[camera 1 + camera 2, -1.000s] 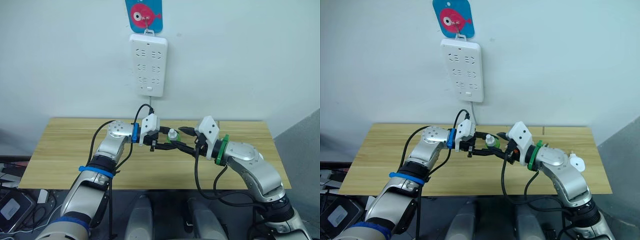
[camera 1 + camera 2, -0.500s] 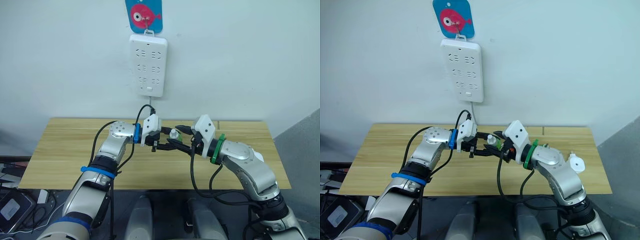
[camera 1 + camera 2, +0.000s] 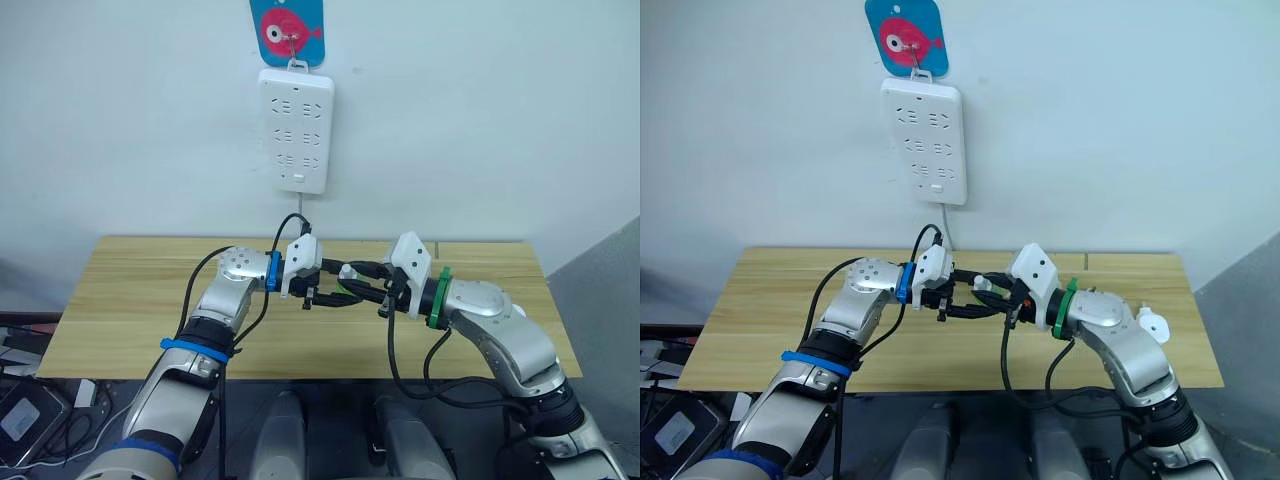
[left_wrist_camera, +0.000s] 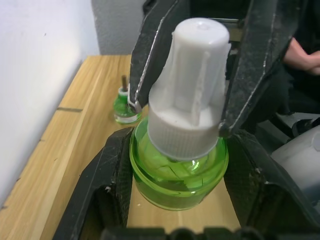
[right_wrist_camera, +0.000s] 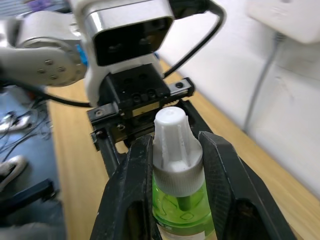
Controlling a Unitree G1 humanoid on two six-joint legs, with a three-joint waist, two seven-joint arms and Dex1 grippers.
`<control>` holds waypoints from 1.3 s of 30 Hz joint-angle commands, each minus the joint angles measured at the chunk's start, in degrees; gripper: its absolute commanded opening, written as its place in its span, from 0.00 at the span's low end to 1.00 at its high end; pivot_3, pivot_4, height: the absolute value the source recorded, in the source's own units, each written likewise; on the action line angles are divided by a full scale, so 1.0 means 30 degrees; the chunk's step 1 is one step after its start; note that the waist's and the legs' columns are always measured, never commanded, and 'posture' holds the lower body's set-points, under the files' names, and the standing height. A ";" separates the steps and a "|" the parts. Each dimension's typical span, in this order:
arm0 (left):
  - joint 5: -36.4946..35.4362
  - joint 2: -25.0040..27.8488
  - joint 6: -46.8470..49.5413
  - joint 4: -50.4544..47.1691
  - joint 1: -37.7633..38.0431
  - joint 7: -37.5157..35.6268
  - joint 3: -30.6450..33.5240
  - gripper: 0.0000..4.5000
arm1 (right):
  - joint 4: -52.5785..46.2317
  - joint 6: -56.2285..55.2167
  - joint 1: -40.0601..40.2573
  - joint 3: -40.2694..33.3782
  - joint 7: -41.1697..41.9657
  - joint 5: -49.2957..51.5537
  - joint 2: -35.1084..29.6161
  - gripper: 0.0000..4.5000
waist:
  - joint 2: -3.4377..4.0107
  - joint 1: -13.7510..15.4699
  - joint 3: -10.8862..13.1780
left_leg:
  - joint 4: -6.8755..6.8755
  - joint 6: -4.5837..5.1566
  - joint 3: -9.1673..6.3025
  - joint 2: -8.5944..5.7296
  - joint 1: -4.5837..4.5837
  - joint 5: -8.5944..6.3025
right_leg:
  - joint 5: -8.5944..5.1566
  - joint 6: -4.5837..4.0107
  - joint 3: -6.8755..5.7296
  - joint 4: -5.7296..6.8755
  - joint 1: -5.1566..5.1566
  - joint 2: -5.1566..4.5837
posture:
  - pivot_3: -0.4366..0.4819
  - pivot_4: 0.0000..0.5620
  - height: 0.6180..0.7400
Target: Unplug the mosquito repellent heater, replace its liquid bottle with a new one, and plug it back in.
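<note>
A green liquid bottle (image 4: 177, 175) with a white cap (image 4: 192, 90) is held in the air over the table's middle, between both arms. My left gripper (image 3: 336, 289) is shut on the bottle's green body. From the opposite side, my right gripper (image 5: 175, 150) is shut on the white cap (image 5: 172, 137), one finger on each side. The mosquito repellent heater (image 3: 1153, 322), small, white and rounded, lies on the table behind my right forearm. A second green bottle (image 4: 124, 106) with a bare wick stands on the table past the held one.
A long white power strip (image 3: 297, 129) hangs on the wall above the wooden table (image 3: 120, 300), with nothing plugged into it. It hangs from a blue hook plate with a pink fish (image 3: 289, 30). Its cable drops behind my left gripper.
My right gripper has moved in toward the left one and its fingers have closed on the white cap. The left gripper still holds the bottle, at about the same height.
</note>
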 commanded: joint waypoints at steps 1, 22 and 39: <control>-0.0200 0.0534 -0.0114 -0.2255 0.1069 -0.2002 -0.1193 0.50 | 0.1647 -0.1607 -0.2645 0.0316 0.5378 0.1828 -0.0628 0.22 | 0.0001 -0.0072 0.0000 | -0.0005 0.0001 0.0018 0.0007 0.0009 0.0000 | 0.0002 -0.0003 0.0015 0.0001 -0.0002 0.0004 | 0.76 0.40 1.00; -0.0222 0.1261 -0.0149 -0.3028 0.1795 -0.2490 -0.1641 0.50 | 0.4749 -0.5996 -0.2137 -0.0902 1.0318 0.0512 -0.3800 0.99 | 0.0017 0.0887 0.0010 | -0.0022 0.0005 -0.0016 -0.0001 -0.0012 -0.0002 | -0.0011 -0.0020 -0.0019 -0.0022 -0.0004 -0.0003 | 0.76 0.42 1.00; -0.0054 -0.0110 0.0528 -0.0091 -0.0245 0.1067 -0.0111 0.50 | -0.1241 -0.1512 0.1529 -0.0920 -0.2956 -0.1754 0.1725 0.99 | 0.0018 0.0150 0.0004 | -0.0020 0.0003 -0.0014 0.0006 -0.0010 -0.0001 | -0.0010 -0.0015 -0.0006 -0.0009 -0.0016 0.0016 | 0.70 0.38 1.00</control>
